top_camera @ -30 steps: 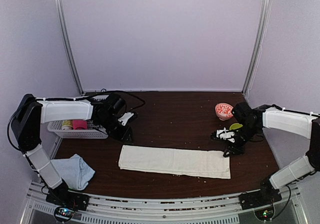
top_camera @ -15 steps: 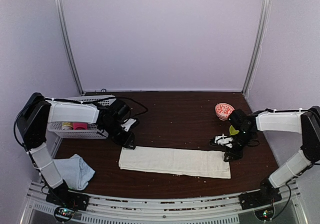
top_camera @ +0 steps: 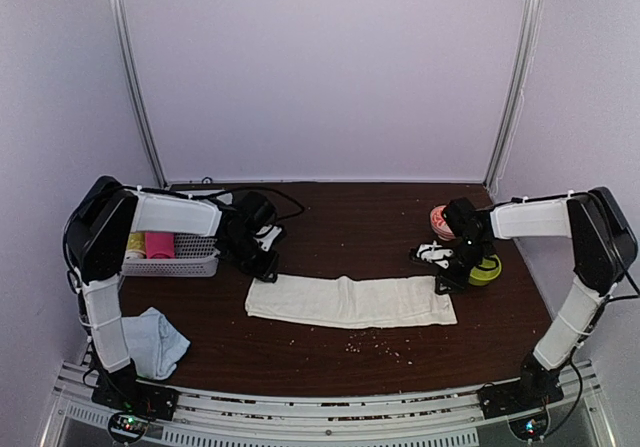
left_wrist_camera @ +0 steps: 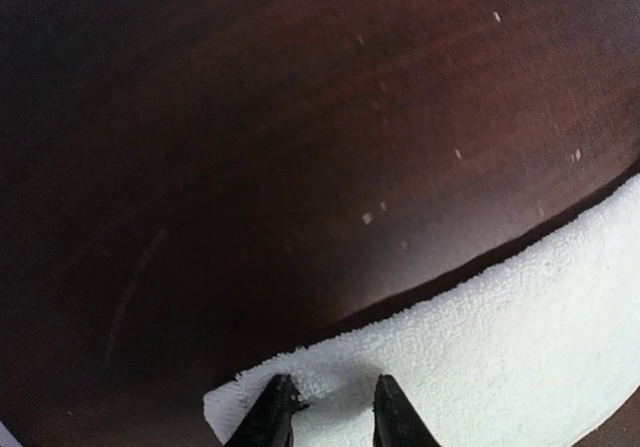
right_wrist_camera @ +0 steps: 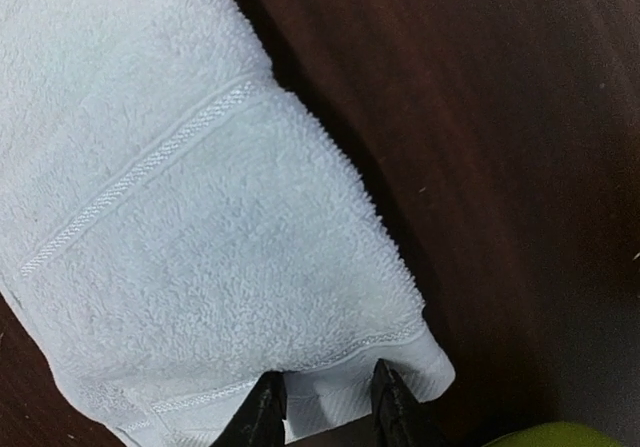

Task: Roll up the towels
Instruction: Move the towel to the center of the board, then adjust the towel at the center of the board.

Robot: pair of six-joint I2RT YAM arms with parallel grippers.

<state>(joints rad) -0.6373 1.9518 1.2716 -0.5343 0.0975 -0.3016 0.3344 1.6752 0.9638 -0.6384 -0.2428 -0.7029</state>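
Left pincer [left_wrist_camera: 330, 412] is part open at the far left corner of the cream towel [top_camera: 350, 302], with its tips apart. Right pincer [right_wrist_camera: 328, 402] is part open the same way at the hemmed far right corner. The towel lies flat on the table [top_camera: 340, 232], spread between the two pincers. Just right of the right pincer: green object [top_camera: 487, 272]. Just behind it: red-patterned bowl [top_camera: 440, 217]. Left of the left pincer: basket [top_camera: 175, 265] holding yellow roll [top_camera: 134, 245] and pink roll [top_camera: 159, 244]. Farther off, toward the left arm's base: blue towel [top_camera: 155, 340], crumpled.
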